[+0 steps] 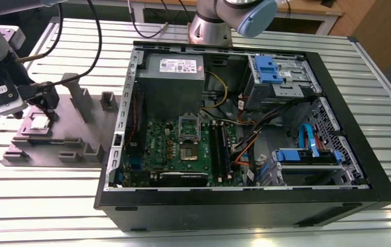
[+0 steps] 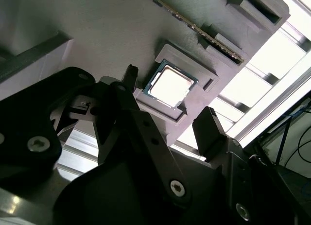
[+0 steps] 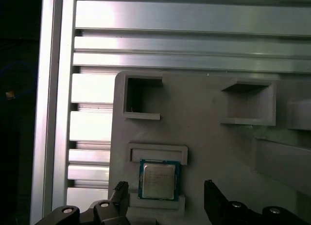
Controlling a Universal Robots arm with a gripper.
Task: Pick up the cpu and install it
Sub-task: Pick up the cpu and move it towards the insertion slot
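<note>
Over the grey fixture [image 3: 204, 137], the hand [image 3: 165, 188] hangs spread astride the cpu [image 3: 158, 180], which wants a level, centred edge pinch.

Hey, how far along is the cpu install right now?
Nothing is finished yet. The cpu sits in its nest on the grey fixture. The gripper hangs open over it, fingers to either side, not closed. Lifting it and seating it on the motherboard remain.
</note>
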